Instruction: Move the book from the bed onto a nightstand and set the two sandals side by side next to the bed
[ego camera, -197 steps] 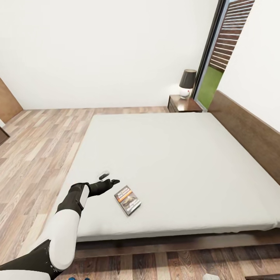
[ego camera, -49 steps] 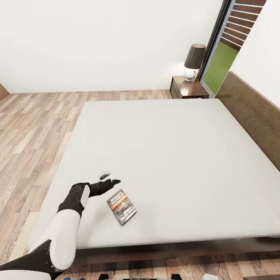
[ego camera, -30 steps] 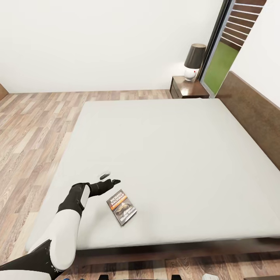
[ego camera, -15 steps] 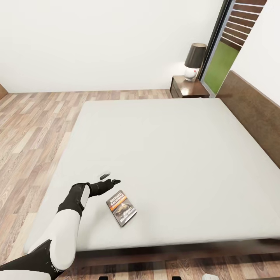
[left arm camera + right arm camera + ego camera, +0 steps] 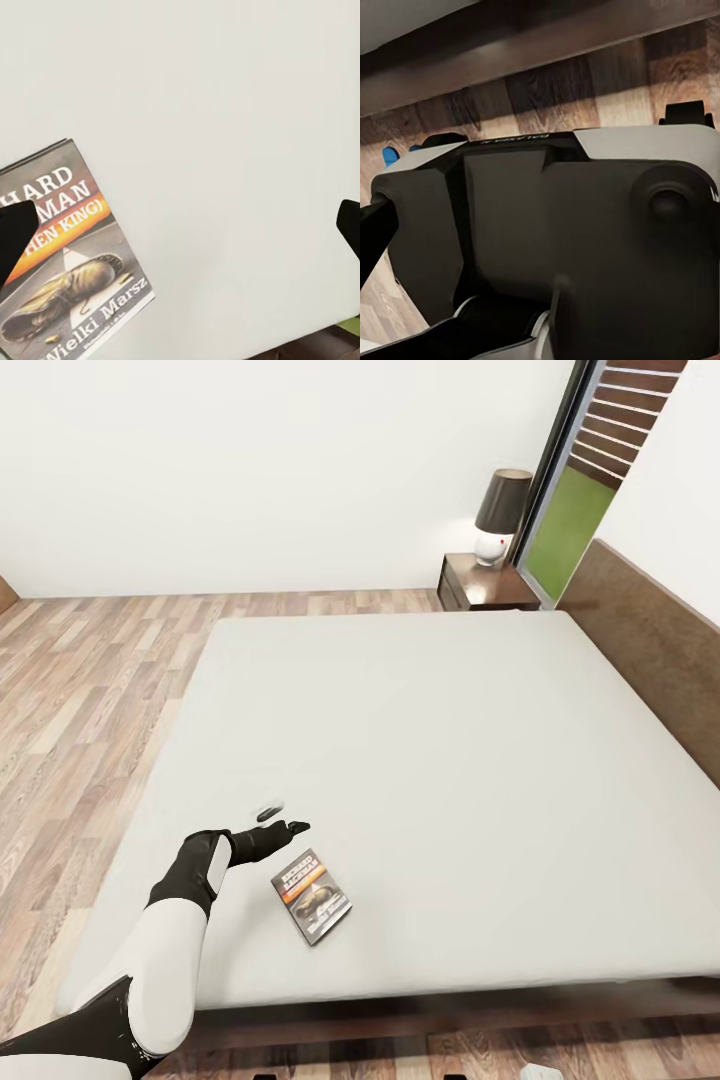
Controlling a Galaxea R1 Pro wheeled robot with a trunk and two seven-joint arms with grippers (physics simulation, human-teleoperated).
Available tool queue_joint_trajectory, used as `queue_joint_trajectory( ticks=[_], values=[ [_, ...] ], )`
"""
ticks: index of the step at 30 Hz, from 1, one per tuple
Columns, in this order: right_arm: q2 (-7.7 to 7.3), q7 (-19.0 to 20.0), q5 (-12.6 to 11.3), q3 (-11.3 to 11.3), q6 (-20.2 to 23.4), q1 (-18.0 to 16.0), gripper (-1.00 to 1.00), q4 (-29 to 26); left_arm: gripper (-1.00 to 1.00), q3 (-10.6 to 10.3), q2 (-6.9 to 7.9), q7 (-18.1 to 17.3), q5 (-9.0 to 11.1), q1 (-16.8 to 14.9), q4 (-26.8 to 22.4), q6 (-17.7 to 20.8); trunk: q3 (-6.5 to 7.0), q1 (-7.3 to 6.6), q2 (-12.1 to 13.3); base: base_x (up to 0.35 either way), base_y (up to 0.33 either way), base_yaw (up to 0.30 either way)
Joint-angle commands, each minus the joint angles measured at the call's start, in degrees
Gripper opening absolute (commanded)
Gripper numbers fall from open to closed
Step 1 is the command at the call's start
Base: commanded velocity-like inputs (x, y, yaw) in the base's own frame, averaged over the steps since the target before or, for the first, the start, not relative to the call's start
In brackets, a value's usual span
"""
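Where the pale grey mattress of the bed (image 5: 450,760) spreads out under the left gripper (image 5: 280,821), one book (image 5: 311,895) lying flat and face up, just beside the lower finger (image 5: 296,826) and apart from it, toward the foot edge. Left gripper's two fingers spread wide, nothing between them, poised above bare mattress. In the left wrist view, the book (image 5: 64,262) beside one dark fingertip (image 5: 15,232), which overlaps the cover's edge in the picture, with the other fingertip (image 5: 349,225) well apart across plain grey mattress (image 5: 225,112). Beyond the fingers, at the far corner of the bed, one nightstand (image 5: 483,586) with one lamp (image 5: 499,513) on top, against the white wall (image 5: 250,460) and beside one tall window (image 5: 580,480). One wooden headboard (image 5: 650,650) along the mattress's far right side. Wood plank floor (image 5: 80,680) to the left of the bed. In the right wrist view, the robot's own base (image 5: 555,240) close up, plank floor (image 5: 607,82) and the bed's dark frame (image 5: 510,37) behind it, a scrap of bright blue (image 5: 390,156) at the base's edge, too little to identify. Right gripper's opening: cannot tell.
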Motion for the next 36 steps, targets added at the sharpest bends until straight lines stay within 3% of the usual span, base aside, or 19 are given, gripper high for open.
queue_joint_trajectory(
  ticks=[1, 36],
  values=[
    [-0.01, 0.29, -0.24, -0.15, 0.13, -0.02, 1.00, 0.03, 1.00, 0.48, -0.09, -0.50, -0.59, -0.07, -0.09, 0.29, -0.24, 0.24, -0.47, 0.000, 0.000, 0.000],
    [-0.01, 0.26, -0.22, -0.15, 0.13, -0.02, 1.00, 0.03, 1.00, 0.50, -0.09, -0.51, -0.58, -0.07, -0.08, 0.29, -6.52, 7.93, -14.51, 0.000, 0.000, 0.000]
  ],
)
